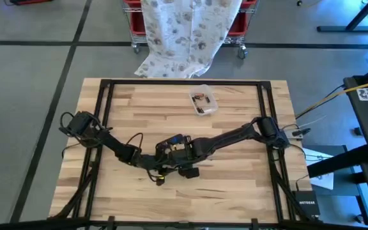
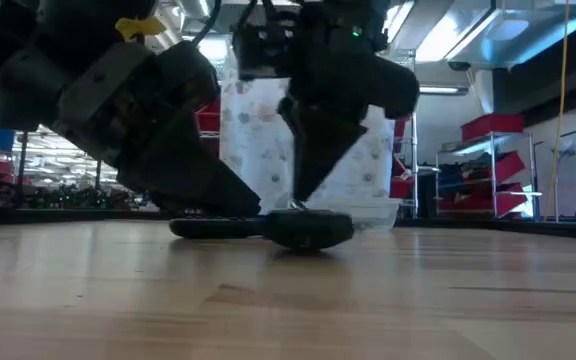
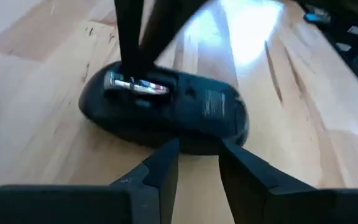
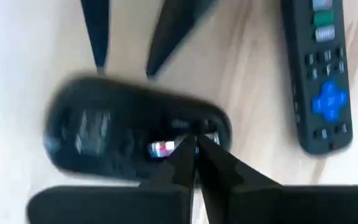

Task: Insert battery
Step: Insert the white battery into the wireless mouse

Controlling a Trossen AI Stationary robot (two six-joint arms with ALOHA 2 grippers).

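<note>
The right claw (image 4: 194,146) tips meet over the upturned mouse's (image 4: 135,137) battery (image 4: 163,148).

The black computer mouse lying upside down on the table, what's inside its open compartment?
Inside the black computer mouse, a silver cylindrical battery lies in the open bay. The right end effector sits shut over it, covering part of the battery; its contacts are hidden.

Both hands crowded the mouse (image 1: 188,171) near the table's (image 1: 235,172) front middle: the right hand (image 4: 194,146) stood with fingers together over its open battery bay, the left hand (image 3: 197,152) just beside its flank. A remote (image 4: 319,74) lay close alongside. The small clear tray (image 1: 203,99) sat well apart, with bare wood between.
</note>
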